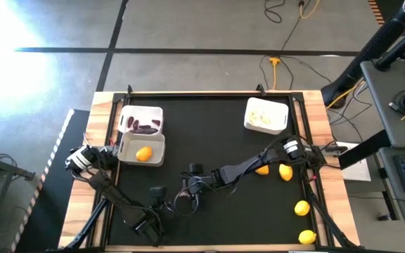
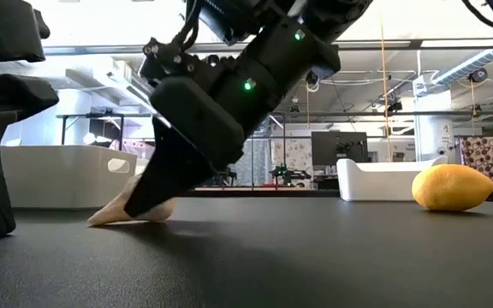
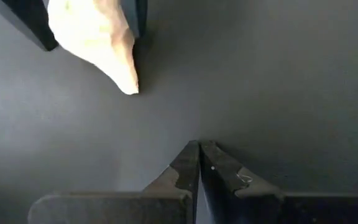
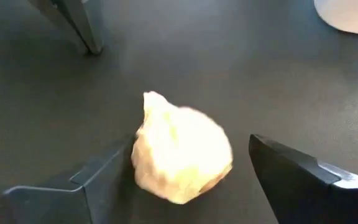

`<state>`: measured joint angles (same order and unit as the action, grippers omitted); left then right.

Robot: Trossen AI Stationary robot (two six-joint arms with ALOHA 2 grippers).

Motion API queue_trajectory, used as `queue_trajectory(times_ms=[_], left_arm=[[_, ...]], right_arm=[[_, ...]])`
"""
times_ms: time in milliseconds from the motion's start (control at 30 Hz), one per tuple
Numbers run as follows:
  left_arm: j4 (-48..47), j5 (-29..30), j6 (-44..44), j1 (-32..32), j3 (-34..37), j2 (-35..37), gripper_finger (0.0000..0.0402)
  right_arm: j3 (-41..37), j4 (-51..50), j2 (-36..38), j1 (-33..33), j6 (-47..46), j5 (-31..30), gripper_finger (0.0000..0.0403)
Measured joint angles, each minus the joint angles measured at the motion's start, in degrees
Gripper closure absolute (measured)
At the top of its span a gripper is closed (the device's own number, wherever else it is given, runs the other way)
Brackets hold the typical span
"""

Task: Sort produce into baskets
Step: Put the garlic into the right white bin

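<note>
Big black-topped table [image 1: 209, 140] with a wooden rim, wide bare mat across its middle and front. 3 shallow white plastic baskets: 2 touching at the left edge, one with dark purple pieces [image 1: 142, 119], one with a yellow lemon [image 1: 142, 149]; the third [image 1: 266, 115] near the right edge holds white bulbs. 4 more yellow lemons [image 1: 301, 208] lie along the right side. Right pincer [image 4: 185, 168] stands released, fingers either side of a white garlic bulb [image 4: 180, 155] resting mid-table. Left pincer [image 3: 199, 149] clenched on nothing, just beside.
</note>
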<state>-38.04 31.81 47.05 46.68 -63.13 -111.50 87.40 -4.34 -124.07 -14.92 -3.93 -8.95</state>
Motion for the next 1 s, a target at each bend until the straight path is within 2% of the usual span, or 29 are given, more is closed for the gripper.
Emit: queue_trajectory(times_ms=[100,300,433,533,633,700,767,867,1000], left_arm=[[0.6,1.9,0.0,0.0,0.8,-0.1,0.0402],[0.4,9.4,-0.1,-0.7,2.4,-0.4,0.0401],[0.8,10.8,-0.2,-2.5,4.0,-0.3,0.0401],[1.8,11.2,-0.5,-4.5,6.1,-0.1,0.0401],[3.6,11.9,-0.8,-7.1,8.5,0.0,0.0401],[7.7,12.6,-1.7,-8.9,10.2,0.2,0.0401],[14.1,13.7,-3.9,-10.7,12.2,0.3,0.0401],[24.6,14.9,-8.4,-12.9,15.0,0.3,0.0401],[35.0,16.5,-10.8,-15.1,16.2,-0.1,0.0401]], right_arm=[[0.0,0.6,-1.0,0.0,1.2,0.2,0.0117],[0.1,3.4,-2.9,0.0,2.5,0.4,0.0161],[0.1,3.7,-2.7,0.0,5.1,0.4,0.0192],[0.0,-0.2,-0.9,0.0,8.3,0.4,0.0221],[-0.1,-9.7,2.8,0.3,11.8,-0.6,0.0248],[-0.2,-17.2,5.9,0.7,12.1,-4.5,0.0258],[-0.2,-24.7,9.3,1.3,10.4,-12.5,0.0261],[-0.8,-35.4,14.5,3.1,5.5,-25.5,0.0253],[-4.0,-46.9,22.8,7.1,-4.4,-36.8,0.0246]])
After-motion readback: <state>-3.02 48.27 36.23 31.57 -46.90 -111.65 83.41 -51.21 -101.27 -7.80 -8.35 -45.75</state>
